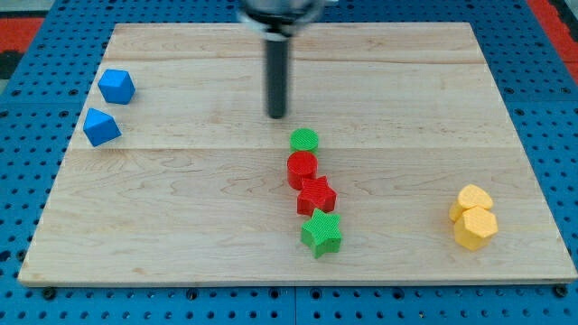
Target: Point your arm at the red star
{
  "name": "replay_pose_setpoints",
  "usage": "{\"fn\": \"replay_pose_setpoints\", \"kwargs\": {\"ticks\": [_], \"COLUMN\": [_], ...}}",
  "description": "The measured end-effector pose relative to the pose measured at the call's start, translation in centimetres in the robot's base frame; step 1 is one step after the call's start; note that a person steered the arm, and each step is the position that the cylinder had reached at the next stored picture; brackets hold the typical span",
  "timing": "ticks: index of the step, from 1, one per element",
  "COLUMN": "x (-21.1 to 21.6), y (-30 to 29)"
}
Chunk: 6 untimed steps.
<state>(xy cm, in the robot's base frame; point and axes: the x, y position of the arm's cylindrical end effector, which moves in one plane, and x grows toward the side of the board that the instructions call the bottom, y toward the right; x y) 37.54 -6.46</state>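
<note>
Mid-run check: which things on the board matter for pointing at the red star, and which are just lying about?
Belongs to the job:
- red star
- my tip, toward the view's top from the column of blocks, touching none

Just lying about:
- green cylinder
- red cylinder, right against the star
- green star
- two blue blocks
- two yellow blocks

Pale wooden board (181, 217) on a blue perforated pegboard surface (27, 135).

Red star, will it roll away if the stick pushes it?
Probably not: the red star lies flat, so it should slide rather than roll. Its points may make it spin. It touches the red round block and green star, so those would likely shift too. My tip is above them.
</note>
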Motion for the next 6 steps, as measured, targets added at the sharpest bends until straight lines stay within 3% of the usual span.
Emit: {"fn": "replay_pose_setpoints", "kwargs": {"ticks": [1,2,3,6], "x": [2.0,10.0,15.9,16.0], "y": [-9.6,-11.3,-10.1,5.2]}}
